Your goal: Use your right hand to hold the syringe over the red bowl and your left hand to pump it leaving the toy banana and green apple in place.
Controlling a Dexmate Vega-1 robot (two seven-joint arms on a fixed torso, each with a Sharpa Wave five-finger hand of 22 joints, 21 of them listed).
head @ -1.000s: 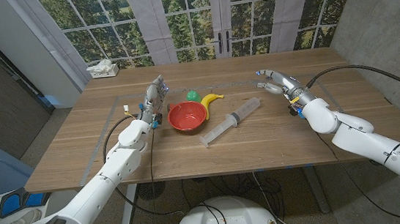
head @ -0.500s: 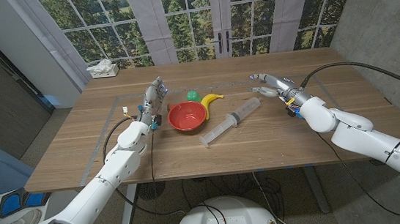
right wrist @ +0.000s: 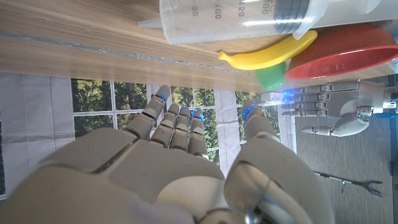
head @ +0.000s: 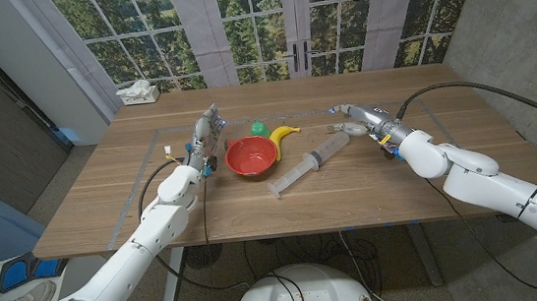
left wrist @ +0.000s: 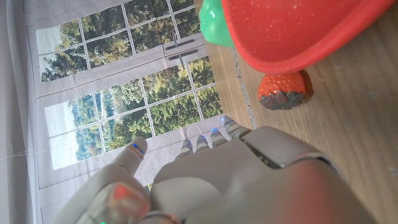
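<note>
- Wooden table [head: 350,177] carries everything; vs 1 s back, right hand [head: 355,118] has slid in toward the syringe [head: 309,163], now just beside its tip end, not touching as far as I can tell.
- Right hand: holds nothing, fingers apart and stretched toward table centre.
- Left hand [head: 208,134]: unchanged from before, held level just beside the bowl [head: 251,155], fingers toward the far edge, nothing held.
- Syringe, bowl, banana [head: 285,134], apple [head: 259,129]: same spots as earlier.
- Syringe lies diagonal on the table, just right of the red bowl, plunger end toward the near edge. Banana touches the bowl's far-right rim; apple behind the bowl, beside the banana.
- Table has a taped outline around the work area; a tissue box [head: 138,93] sits at the far-left corner.
- Room: tall paned windows [head: 266,17] w/ trees outside, grey curtains between them.
- Right wrist view: syringe barrel [right wrist: 242,18] close up w/ printed scale marks, black plunger seal inside; banana [right wrist: 267,55], apple [right wrist: 272,76], bowl [right wrist: 348,53], and left hand [right wrist: 329,109] beyond.
- Left wrist view: bowl [left wrist: 298,31] close up, apple [left wrist: 214,28] at its edge, plus a small strawberry-like toy [left wrist: 285,90] by the bowl, not clear in the head view.
</note>
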